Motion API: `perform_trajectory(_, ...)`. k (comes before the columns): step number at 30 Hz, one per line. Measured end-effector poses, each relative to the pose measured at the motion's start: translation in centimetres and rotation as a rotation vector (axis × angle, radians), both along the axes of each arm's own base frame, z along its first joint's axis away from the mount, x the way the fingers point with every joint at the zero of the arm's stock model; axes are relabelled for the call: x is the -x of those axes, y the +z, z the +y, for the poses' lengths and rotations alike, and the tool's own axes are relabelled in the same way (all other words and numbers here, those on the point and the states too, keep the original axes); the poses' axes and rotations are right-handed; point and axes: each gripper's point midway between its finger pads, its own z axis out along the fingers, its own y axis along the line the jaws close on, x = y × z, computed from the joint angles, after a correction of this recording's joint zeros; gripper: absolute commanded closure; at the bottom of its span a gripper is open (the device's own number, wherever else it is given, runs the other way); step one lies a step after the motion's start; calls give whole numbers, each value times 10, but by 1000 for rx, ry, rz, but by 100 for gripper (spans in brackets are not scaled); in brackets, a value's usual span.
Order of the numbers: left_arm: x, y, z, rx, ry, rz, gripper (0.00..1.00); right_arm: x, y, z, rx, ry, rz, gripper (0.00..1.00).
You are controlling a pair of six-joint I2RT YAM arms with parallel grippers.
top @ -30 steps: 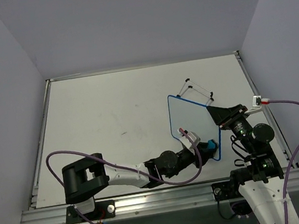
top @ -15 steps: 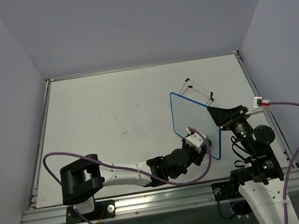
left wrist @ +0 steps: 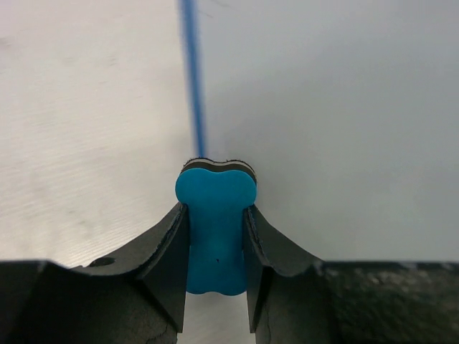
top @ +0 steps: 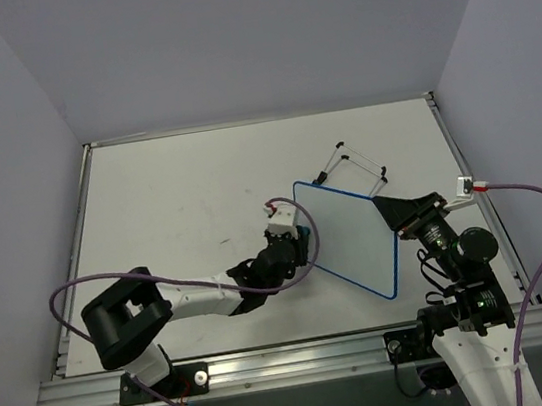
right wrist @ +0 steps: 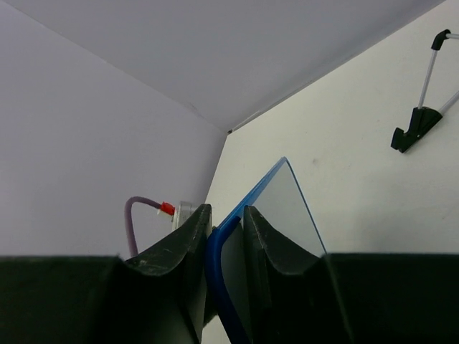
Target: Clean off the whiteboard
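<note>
Left gripper (left wrist: 215,215) clamps eraser (left wrist: 215,247) at whiteboard (top: 352,237); right gripper (right wrist: 225,222) pinches it.

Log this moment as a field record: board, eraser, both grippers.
whiteboard: tilted, visible face blank
right gripper: shut on whiteboard's blue rim
eraser: blue, at whiteboard's left rim
left gripper: shut on eraser
table: white, beneath both arms
</note>
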Motion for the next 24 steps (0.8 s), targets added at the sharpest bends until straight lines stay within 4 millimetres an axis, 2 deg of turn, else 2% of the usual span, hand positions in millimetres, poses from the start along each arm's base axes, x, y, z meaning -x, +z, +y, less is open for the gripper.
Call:
perform_trajectory(3,-19,-3,52,47,137,41,98,2,0,3,-6,20,3,100)
perform_trajectory(6,-29,8,78,113,209,44,98,2,-2,3,2,21,7,100)
perform_trajectory(10,-29,23,81,179,203,38,98,2,-6,3,17,17,17,100)
perform_trajectory(14,-23,21,78,195,168,53,98,2,-12,1,33,8,23,100)
perform_trajectory(18,-15,25,83,209,155,66,98,3,-21,0,64,3,36,100)
perform_trajectory(24,-8,59,109,231,200,54,98,4,-48,-4,178,0,95,100)
